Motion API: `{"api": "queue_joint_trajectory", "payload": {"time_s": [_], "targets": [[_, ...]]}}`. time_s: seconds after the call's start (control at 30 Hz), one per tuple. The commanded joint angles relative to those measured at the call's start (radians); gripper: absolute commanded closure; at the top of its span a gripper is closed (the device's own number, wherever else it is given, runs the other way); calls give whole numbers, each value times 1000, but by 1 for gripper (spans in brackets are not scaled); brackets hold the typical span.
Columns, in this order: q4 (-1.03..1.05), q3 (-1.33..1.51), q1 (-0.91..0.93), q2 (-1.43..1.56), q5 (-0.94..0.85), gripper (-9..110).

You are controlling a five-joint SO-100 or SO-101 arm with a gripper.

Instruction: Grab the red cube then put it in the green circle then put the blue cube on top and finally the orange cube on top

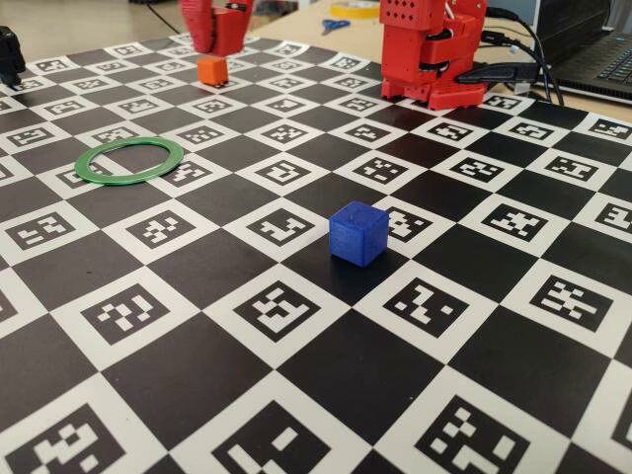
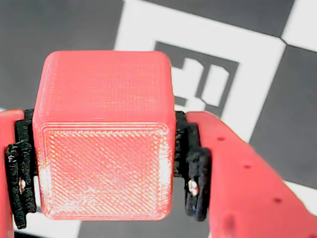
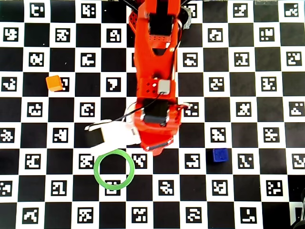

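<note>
The checkerboard marker mat carries the red arm, which reaches out w/ its gripper near the green circle, not clearly over it in the overhead view. The wrist view shows the fingers clamped on the red cube by its two sides, held above the mat, so the job now is to centre it over the open ring, lower till flat, then release. Blue cube and orange cube sit well apart from the ring, so approach is clear.
</note>
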Motion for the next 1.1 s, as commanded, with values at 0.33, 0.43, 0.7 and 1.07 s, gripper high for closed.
{"api": "queue_joint_trajectory", "payload": {"time_s": [0.33, 0.43, 0.7, 1.07], "targets": [[-32, -314, 127, -192, -46, 105], [-71, -314, 146, -227, -52, 105], [-140, -341, 169, -321, -44, 105], [-204, -368, 190, -414, -12, 105]]}}
